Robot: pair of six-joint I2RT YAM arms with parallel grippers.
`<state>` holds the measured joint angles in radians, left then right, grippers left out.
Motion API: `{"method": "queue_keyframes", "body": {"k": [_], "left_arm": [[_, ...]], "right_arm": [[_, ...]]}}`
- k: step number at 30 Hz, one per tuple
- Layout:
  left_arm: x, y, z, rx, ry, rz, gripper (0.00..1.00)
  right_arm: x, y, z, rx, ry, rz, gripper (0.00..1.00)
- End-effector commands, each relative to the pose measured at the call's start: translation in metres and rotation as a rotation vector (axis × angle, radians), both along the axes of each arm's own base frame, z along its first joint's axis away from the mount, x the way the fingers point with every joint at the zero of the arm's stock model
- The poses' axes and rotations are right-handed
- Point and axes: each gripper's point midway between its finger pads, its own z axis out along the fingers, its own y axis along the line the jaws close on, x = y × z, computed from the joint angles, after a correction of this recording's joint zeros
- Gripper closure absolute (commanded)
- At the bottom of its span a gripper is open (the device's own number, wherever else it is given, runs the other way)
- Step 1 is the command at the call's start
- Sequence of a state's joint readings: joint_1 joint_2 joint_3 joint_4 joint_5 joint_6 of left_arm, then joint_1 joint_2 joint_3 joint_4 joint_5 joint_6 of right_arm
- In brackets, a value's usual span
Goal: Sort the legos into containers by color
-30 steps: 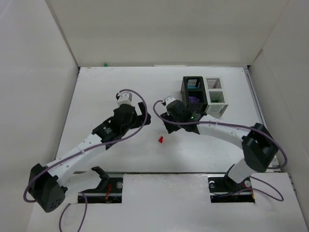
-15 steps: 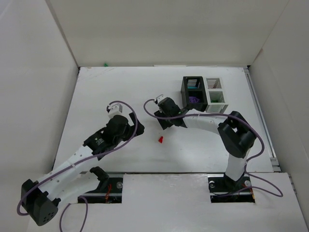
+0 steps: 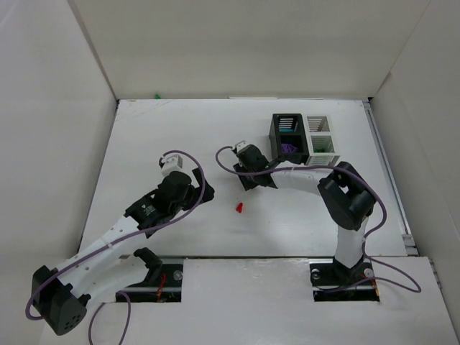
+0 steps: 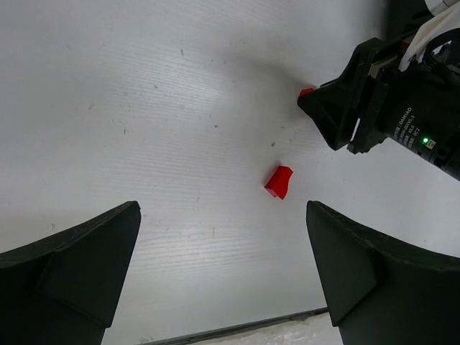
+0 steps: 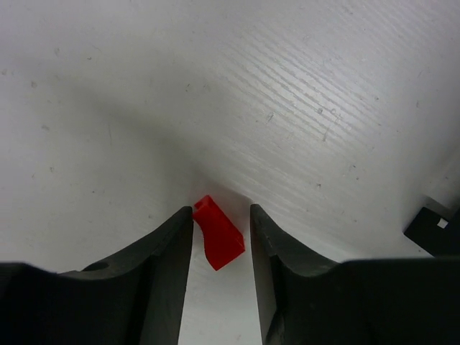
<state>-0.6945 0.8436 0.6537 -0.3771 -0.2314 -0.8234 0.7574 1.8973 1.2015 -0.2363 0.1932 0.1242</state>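
Right end effector [image 5: 221,215], lowered beside the containers [image 3: 305,135], straddles a red lego [image 5: 219,241] on the bench [image 5: 302,79], gap narrow, pinch unclear, so pick-up seems next.

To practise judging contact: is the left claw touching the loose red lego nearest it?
Apart. Left wrist view: the red lego lies clear of the open left claw, bare gap on both sides.

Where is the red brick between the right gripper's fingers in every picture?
Top external: not seen, under the right gripper; the loose brick there is another one.
Left wrist: red brick peeks out beside the gripper tip, upper right.
Right wrist: red brick bottom centre, between the fingers.
Shared landmark: the right gripper.
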Motion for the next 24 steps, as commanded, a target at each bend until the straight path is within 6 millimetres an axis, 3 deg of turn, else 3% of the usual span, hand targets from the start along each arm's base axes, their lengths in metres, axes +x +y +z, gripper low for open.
{"method": "queue_keyframes", "body": {"k": [1, 8, 13, 19, 21, 24], "left_arm": [[0.005, -0.001, 0.011, -0.003, -0.035, 0.005, 0.01], [0.003, 0.002, 0.007, 0.014, -0.024, 0.012, 0.01], [0.004, 0.0, 0.009, 0.002, -0.028, 0.004, 0.01], [0.005, -0.018, 0.009, -0.014, -0.032, -0.089, 0.01], [0.007, -0.025, 0.005, -0.012, -0.035, -0.125, 0.01], [0.007, -0.035, -0.004, -0.006, -0.024, -0.191, 0.01]], "right_arm": [[0.012, 0.011, 0.01, 0.065, -0.027, -0.013, 0.58], [0.006, 0.008, 0.007, 0.069, -0.005, -0.021, 0.74], [0.003, 0.007, 0.033, 0.113, -0.03, -0.038, 0.82], [0.011, -0.002, 0.103, 0.199, -0.134, -0.075, 0.82], [0.018, -0.014, 0.129, 0.228, -0.18, -0.107, 0.83], [0.04, -0.048, 0.162, 0.233, -0.258, -0.222, 0.83]]}}
